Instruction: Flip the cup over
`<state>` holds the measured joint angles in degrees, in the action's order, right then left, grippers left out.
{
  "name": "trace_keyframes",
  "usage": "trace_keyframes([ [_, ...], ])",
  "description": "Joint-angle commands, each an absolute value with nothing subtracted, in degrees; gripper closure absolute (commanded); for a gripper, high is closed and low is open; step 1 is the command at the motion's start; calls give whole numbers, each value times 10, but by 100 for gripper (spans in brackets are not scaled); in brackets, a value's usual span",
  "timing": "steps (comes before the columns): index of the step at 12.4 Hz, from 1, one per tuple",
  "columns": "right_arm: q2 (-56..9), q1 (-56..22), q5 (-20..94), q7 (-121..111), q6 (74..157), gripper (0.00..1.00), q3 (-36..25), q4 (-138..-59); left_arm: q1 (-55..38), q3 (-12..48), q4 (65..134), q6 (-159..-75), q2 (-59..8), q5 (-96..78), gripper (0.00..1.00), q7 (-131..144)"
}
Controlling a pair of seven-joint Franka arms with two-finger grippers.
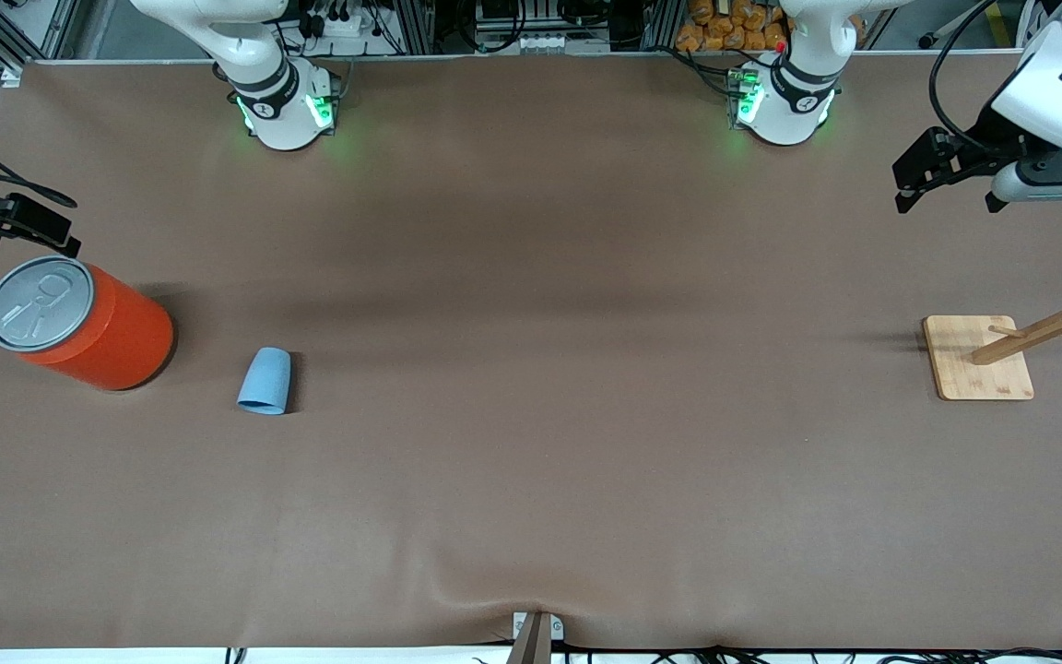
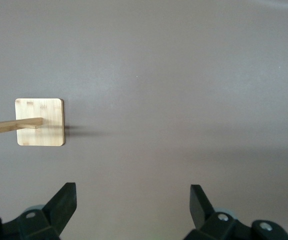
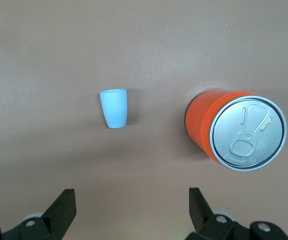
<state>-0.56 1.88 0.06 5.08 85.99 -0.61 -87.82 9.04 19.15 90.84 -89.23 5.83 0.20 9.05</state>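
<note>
The cup [image 1: 265,380] lies on its side on the surface [image 1: 531,461], near the red can [image 1: 79,323]; both the right end effector [image 3: 132,212] and the left end effector [image 2: 132,210] hang spread, holding nothing.

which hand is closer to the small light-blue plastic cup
Right. The right hand hangs open above the red can beside the small light-blue plastic cup; the left hand hangs open at the table's left-arm end, near the wooden rack.

Bare worktop [image 1: 531,443] surrounds the cup [image 1: 265,381] on all sides but one: the can [image 1: 79,323] stands near it toward the right arm's end. The wooden rack [image 1: 978,358] is well apart.
</note>
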Motion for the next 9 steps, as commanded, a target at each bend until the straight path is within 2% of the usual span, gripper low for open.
trace_keyframes([
  [1, 3, 26, 12, 43, 856, 0, -4, -885, 92, 192, 889, -881, 49, 3, 0, 95],
  [7, -11, 28, 10, 43, 859, 0, -4, -878, 106, 185, 889, -866, 50, 1, 0, 83],
  [9, -38, 24, 11, 43, 866, 0, -3, -877, 114, 185, 892, -852, 54, -3, 0, 75],
])
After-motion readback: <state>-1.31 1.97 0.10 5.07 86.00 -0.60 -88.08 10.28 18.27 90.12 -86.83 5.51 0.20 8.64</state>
